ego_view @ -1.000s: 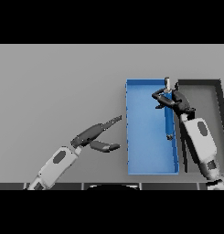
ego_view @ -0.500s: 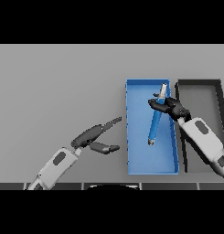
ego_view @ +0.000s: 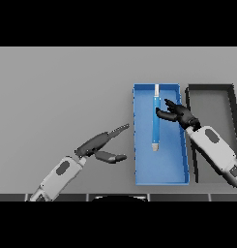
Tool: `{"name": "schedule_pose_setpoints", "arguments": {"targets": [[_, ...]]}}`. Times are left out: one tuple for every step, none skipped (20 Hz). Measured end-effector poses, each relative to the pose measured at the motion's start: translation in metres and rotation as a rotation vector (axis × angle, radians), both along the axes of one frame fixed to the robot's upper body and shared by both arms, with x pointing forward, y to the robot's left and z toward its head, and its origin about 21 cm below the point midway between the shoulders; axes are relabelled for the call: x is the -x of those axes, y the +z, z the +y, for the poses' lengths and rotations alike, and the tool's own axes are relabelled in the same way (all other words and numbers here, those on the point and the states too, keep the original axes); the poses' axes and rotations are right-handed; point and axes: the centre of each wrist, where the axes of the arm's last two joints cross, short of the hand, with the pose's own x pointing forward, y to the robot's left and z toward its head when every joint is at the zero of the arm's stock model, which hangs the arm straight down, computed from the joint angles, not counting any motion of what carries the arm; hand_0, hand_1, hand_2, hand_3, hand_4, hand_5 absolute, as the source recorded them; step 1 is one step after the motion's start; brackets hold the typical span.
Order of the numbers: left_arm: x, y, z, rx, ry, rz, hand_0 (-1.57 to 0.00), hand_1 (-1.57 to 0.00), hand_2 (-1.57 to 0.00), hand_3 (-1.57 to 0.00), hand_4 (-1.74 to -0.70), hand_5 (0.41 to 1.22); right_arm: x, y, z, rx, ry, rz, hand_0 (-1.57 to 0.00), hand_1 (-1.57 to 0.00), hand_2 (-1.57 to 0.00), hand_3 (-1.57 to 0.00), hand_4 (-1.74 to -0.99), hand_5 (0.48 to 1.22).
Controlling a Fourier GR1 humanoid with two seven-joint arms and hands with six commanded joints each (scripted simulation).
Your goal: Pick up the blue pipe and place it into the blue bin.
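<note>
- The tabletop (ego_view: pixel 62 87) is grey and flat.
- A blue bin (ego_view: pixel 161 175) sits on the tabletop, right of the middle. It is long and has low walls.
- The blue pipe (ego_view: pixel 155 123) lies inside the blue bin. It lies flat on the floor of the bin, in the upper half, closer to the left wall than to the right one.
- The pipe runs straight from the top wall of the bin down toward the middle. Both of its ends look pale.
- A dark bin (ego_view: pixel 210 88) sits just beside the blue bin, on its right side. The two bins look like they touch or almost touch.
- The right hand (ego_view: pixel 180 114) is over the blue bin, just to the right of the pipe. Its fingers (ego_view: pixel 162 113) are spread and loose, and they hold nothing. The tips reach toward the pipe and come very near it, but I cannot tell if they touch.
- The right arm comes in from the lower right and crosses over the edge between the two bins.
- The left hand (ego_view: pixel 98 144) is over the bare tabletop, left of the blue bin. Its fingers are straight and point up toward the bin, and the thumb sticks out below them. It holds nothing.
</note>
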Motion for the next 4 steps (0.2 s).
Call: {"name": "schedule_pose_setpoints", "arguments": {"targets": [[0.0015,0.0002,0.0,0.003,0.0,-0.003,0.0,0.0,0.0,0.0,-0.83,0.472,-0.0011,0.0008,-0.0024,0.015,0.006,0.0,-0.02,-0.01,-0.01,-0.01,-1.186,0.772],[0.0012,0.0004,0.0005,-0.007,0.009,-0.003,0.0,0.0,0.0,0.0,-0.83,0.472,-0.001,0.002,-0.0029,0.028,0.023,-0.003,-0.02,-0.01,-0.01,-0.01,-1.186,0.766],[0.0011,0.0,0.0004,-0.01,0.007,-0.003,0.0,0.0,0.0,0.0,-0.83,0.473,-0.0028,0.0007,0.0,0.023,0.019,0.002,-0.02,-0.01,-0.01,-0.01,-1.186,0.767],[0.0016,-0.0015,0.0009,-0.009,0.005,0.001,0.0,0.0,0.0,0.0,-0.83,0.474,-0.0024,0.0045,0.0028,0.011,0.022,0.004,-0.02,-0.01,-0.01,-0.01,-1.186,0.769]]}}
